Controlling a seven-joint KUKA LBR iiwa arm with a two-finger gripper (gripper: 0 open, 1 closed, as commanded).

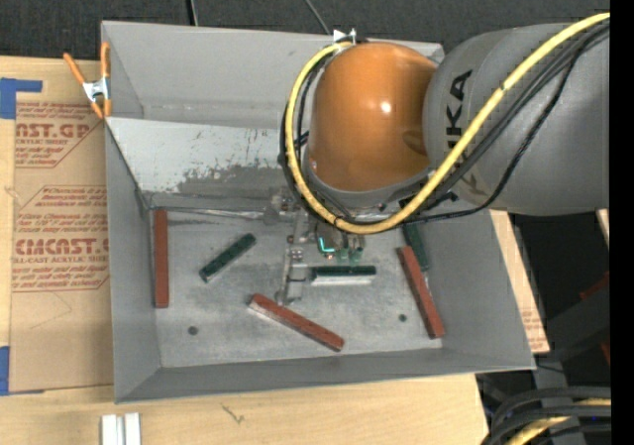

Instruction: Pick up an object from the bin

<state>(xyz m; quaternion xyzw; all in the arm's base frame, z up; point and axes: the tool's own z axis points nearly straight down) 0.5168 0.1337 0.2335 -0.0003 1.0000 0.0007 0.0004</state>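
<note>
My gripper hangs low over the middle of the bin floor, beneath the orange dome on the wrist. A short green bar with a pale top lies flat right beside it, reaching to the right; whether the gripper touches it I cannot tell. Just below the gripper a red-brown stick lies at a slant on the floor. A dark green stick lies tilted a little to the left, apart from the gripper.
A red-brown stick lies upright along the left wall and another slants along the right side. Above that one a dark green piece is partly hidden by the arm. The arm covers the bin's back right.
</note>
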